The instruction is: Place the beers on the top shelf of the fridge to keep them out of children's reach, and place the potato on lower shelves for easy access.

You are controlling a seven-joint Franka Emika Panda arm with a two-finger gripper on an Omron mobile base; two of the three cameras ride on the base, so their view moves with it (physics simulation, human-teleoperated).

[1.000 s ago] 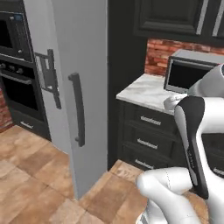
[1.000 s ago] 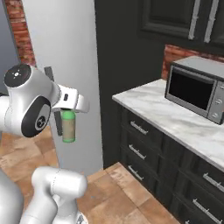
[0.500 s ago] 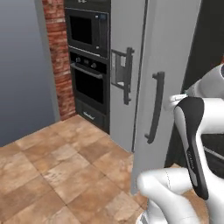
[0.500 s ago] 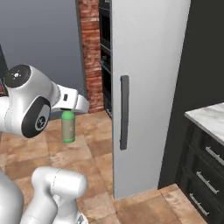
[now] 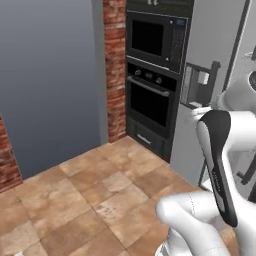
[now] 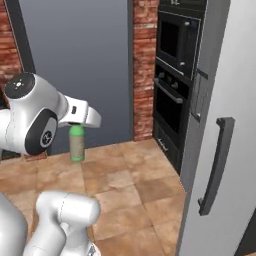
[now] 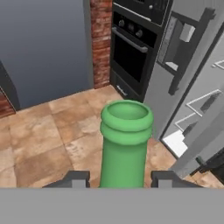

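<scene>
One bottle [image 7: 126, 144], green glass, neck uppermost, is held between the two dark fingertips of the claw [image 7: 120, 178]; in the right base view the same bottle hangs upright under the hand, above the tiled floor [image 6: 125, 185] and in front of the blue-grey wall [image 6: 80, 60]. Moving rightward: a brick pillar [image 6: 144, 65], then a tall black oven stack [image 6: 175, 85] with two glass doors. Next, the fridge [image 6: 225, 150], silver-grey, with a dark bar handle [image 6: 216, 165] and a recessed dispenser panel [image 5: 199, 85]. The right base view shows a door face; the hand view shows white interior panels beside the dispenser, so one door is open. Step in hand, as judged: carrying a beer toward the fridge, with nothing yet shelved. Next move calls for bringing the claw round to the fridge opening, keeping the bottle upright, raising it to the top shelf and setting it down before releasing. Second bottle and potato: whereabouts not determined here.
</scene>
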